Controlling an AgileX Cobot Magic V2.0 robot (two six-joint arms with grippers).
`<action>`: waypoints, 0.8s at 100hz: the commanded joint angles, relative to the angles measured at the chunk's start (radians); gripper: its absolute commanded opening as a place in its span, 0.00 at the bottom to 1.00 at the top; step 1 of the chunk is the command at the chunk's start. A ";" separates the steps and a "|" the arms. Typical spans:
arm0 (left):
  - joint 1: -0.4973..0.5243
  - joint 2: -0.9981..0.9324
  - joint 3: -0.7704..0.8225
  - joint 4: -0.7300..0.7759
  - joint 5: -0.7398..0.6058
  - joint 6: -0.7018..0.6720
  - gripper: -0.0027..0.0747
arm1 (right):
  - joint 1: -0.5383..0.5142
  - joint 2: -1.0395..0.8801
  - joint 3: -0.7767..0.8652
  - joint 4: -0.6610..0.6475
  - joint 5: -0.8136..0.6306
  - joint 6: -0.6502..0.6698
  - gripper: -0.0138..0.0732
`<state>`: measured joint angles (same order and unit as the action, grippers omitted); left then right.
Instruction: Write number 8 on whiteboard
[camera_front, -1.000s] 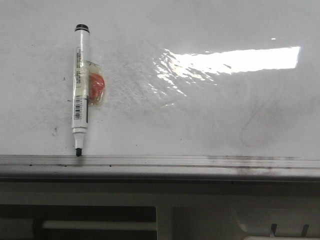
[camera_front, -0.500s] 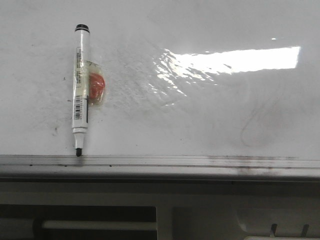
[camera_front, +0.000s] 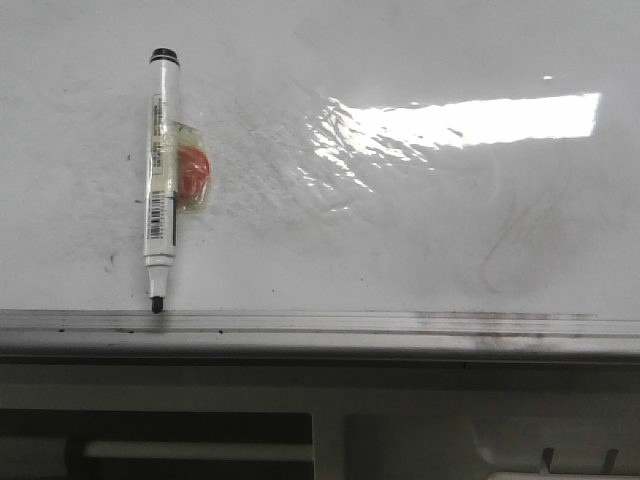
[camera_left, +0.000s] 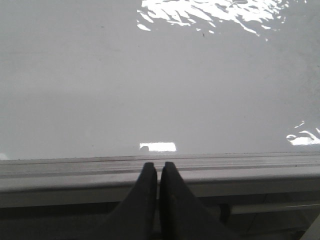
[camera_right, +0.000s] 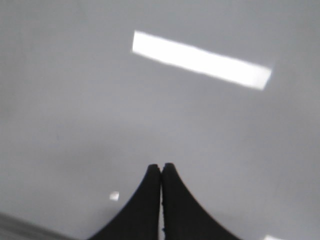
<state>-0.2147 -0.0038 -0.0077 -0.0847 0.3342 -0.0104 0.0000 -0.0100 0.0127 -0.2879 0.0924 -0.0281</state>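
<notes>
The whiteboard fills the front view, glossy white with faint grey smudges and a bright glare patch. No drawn number 8 shows on it; only a faint grey erased curve at the right. A white marker with a black uncapped tip lies on the board at the left, tip at the grey metal strip, with an orange blob taped to its side. My left gripper is shut and empty over the board's edge strip. My right gripper is shut and empty over bare board. Neither gripper shows in the front view.
Below the strip, a white frame with dark openings and a white bar runs along the front. The board's glare patch lies right of centre.
</notes>
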 joint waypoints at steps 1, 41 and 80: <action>0.001 -0.025 0.040 -0.017 -0.092 -0.013 0.01 | -0.003 -0.022 0.011 -0.015 -0.206 -0.005 0.09; -0.001 -0.025 0.034 -1.047 -0.250 -0.006 0.01 | -0.003 -0.022 -0.037 0.583 -0.201 0.079 0.09; -0.003 0.269 -0.286 -0.610 0.045 0.179 0.03 | -0.003 0.241 -0.470 0.337 0.437 0.079 0.09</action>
<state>-0.2147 0.1311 -0.1802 -0.7996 0.3430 0.1543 -0.0004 0.1413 -0.3585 0.1166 0.5037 0.0523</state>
